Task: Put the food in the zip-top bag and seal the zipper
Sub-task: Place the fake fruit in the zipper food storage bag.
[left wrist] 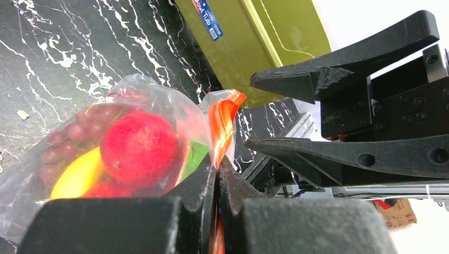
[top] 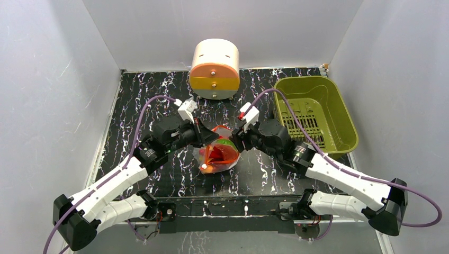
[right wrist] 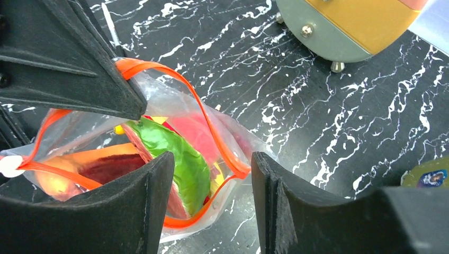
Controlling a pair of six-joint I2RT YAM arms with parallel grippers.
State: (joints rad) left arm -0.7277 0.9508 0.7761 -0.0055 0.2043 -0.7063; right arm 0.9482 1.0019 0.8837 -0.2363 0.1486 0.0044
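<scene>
Where the two arms reach in from the near edge of the table (top: 265,180), the bag (top: 214,159) is seen held up over mid-table, between the two sets of fingers. Its left side is gripped by the left fingers (left wrist: 204,182), which are pressed fully together with the orange strip of the zipper (right wrist: 212,127) pinched between them. The right fingers (right wrist: 132,211) are held apart at the bag's right side. Part of the zipper strip and a corner of the bag lie in the gap between them, and nothing is clamped; whether either finger touches the plastic cannot be told. The mouth of the bag is left gaping, the strip forming an open loop, and the white slider (right wrist: 8,165) sits at the near end of it. The food is contained inside the bag: a red fruit (left wrist: 140,148) is pressed against the clear plastic, a banana (left wrist: 79,177) is lodged just beside it, dark grapes (left wrist: 79,127) are packed behind, and a green piece (right wrist: 180,153) is seen through the open mouth. Farther back, a round box (top: 214,69) with an orange and yellow front stands at the far edge of the table. At the far right, well apart from the bag, an olive bin (top: 344,127) is placed.
</scene>
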